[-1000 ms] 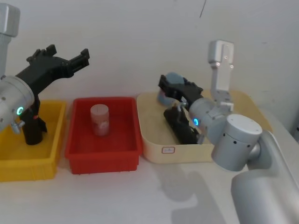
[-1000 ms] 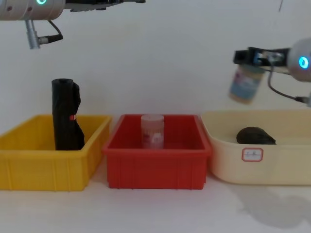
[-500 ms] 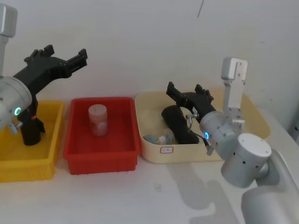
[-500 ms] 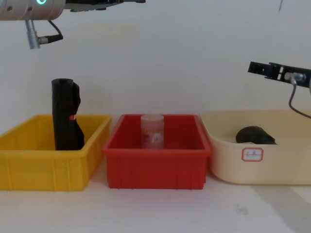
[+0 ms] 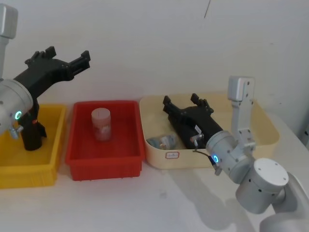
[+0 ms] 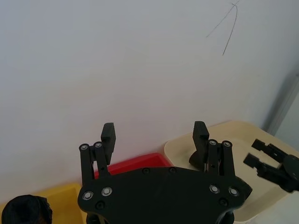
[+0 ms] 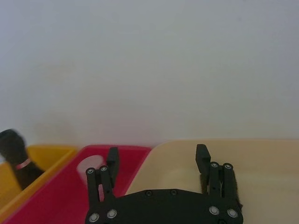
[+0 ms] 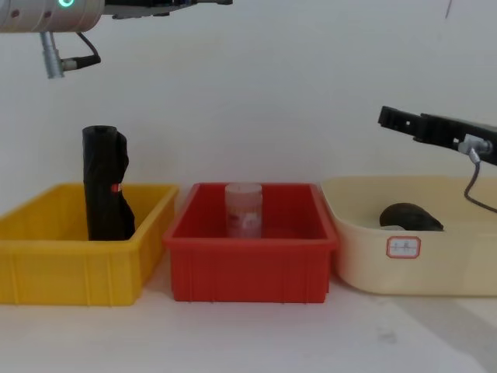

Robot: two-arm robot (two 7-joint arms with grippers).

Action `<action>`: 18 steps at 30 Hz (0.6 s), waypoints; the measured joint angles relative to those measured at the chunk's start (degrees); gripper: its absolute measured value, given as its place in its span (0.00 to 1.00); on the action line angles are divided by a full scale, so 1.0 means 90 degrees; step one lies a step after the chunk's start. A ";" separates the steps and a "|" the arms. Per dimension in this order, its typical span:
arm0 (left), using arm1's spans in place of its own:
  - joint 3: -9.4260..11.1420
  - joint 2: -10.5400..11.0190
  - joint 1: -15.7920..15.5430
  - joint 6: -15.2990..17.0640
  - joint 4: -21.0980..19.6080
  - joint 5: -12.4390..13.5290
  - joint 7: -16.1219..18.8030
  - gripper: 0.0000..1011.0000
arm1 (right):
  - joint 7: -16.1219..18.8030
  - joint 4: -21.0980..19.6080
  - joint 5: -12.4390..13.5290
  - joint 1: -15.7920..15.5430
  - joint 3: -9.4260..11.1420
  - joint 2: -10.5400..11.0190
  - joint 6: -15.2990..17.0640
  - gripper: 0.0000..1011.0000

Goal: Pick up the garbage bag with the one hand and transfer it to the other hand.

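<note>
The garbage bag [image 8: 410,216], a plain black roll, lies in the cream bin [image 8: 365,264]. In the head view the garbage bag [image 5: 179,131] is partly covered by my right gripper [image 5: 182,101], on the blue-ringed arm, which hangs open and empty just above it. The right wrist view shows that right gripper [image 7: 157,156] with jaws apart over the cream bin. My left gripper [image 5: 58,62], on the green-ringed arm, stays high at the far left above the yellow bin [image 5: 29,166]. Its jaws are wide in the left wrist view, the left gripper [image 6: 154,133] holding nothing.
A second black roll with a red mark [image 8: 105,194] stands upright in the yellow bin. The red bin [image 5: 104,162] between holds an upright pale jar [image 5: 100,123]. A small bluish bottle [image 5: 161,141] lies on its side in the cream bin, beside the garbage bag.
My right gripper let go of the bluish bottle, which now lies in the cream bin. The gripper opened and came down over the garbage bag. The left arm has not moved.
</note>
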 joint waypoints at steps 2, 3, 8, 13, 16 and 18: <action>0.0002 0.0004 0.0000 0.0000 0.0000 0.0000 0.0000 0.99 | 0.0117 -0.0034 0.0029 -0.0049 -0.0031 0.0049 -0.0050 0.99; 0.0002 0.0004 0.0000 0.0000 0.0000 0.0000 0.0000 0.99 | 0.0235 -0.0068 0.0060 -0.0098 -0.0065 0.0096 -0.0103 0.99; 0.0042 0.0038 0.0010 -0.0015 0.0034 0.0001 -0.0020 0.99 | 0.0689 -0.0192 0.0181 -0.0290 -0.0200 0.0278 -0.0281 0.99; 0.0147 0.0113 0.0036 -0.0076 0.0130 0.0021 -0.0140 0.99 | 0.1121 -0.0324 0.0291 -0.0465 -0.0343 0.0447 -0.0444 0.99; 0.0202 0.0146 0.0047 -0.0100 0.0173 0.0032 -0.0200 0.99 | 0.1290 -0.0380 0.0334 -0.0547 -0.0411 0.0523 -0.0503 0.99; 0.0265 0.0186 0.0064 -0.0121 0.0218 0.0045 -0.0270 0.99 | 0.1475 -0.0423 0.0381 -0.0614 -0.0473 0.0585 -0.0563 0.99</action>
